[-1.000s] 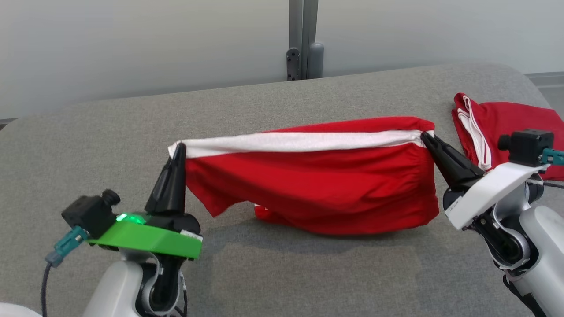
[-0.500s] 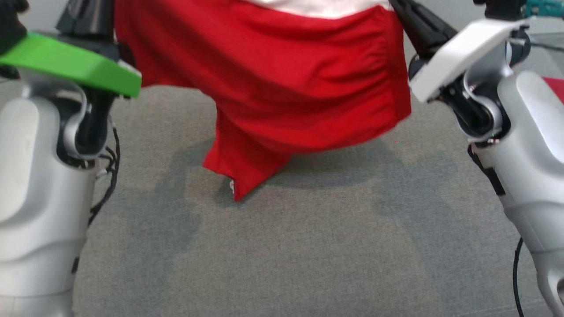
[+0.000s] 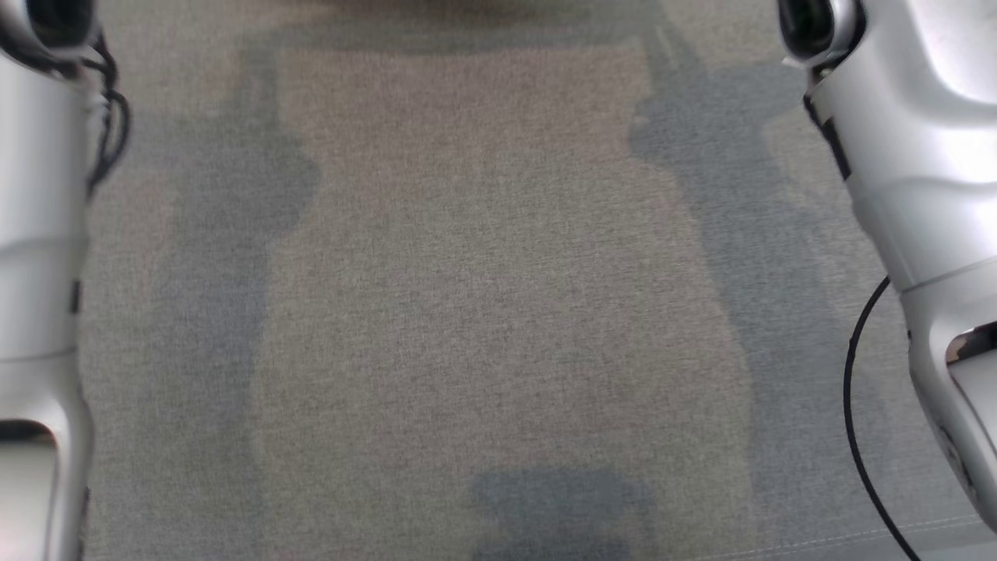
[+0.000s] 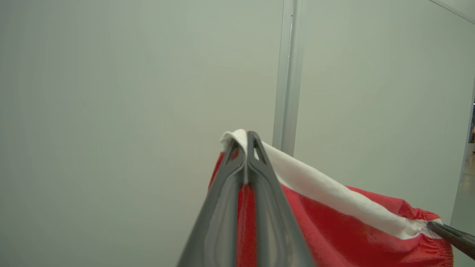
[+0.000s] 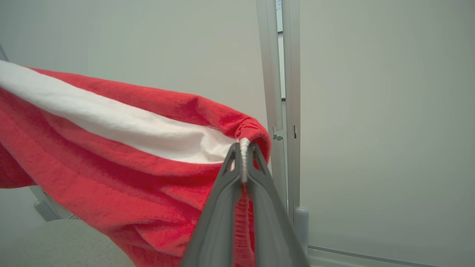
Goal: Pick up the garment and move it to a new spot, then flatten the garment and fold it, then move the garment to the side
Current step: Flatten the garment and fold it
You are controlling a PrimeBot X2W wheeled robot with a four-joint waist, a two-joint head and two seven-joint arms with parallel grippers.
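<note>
The red garment (image 5: 111,174) hangs stretched between both hands, over the grey surface (image 5: 55,244) at 7 o'clock. The left hand (image 4: 246,138) and right hand (image 5: 243,147) each pinch one end of its waistband (image 5: 111,126). The cloth looks light and limp, so those band corners seem the surest hold.

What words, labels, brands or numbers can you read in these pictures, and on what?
None can be read: no text on the red garment with a white band, the grey fabric surface, the pale wall, the silver left forearm or the silver right forearm.
</note>
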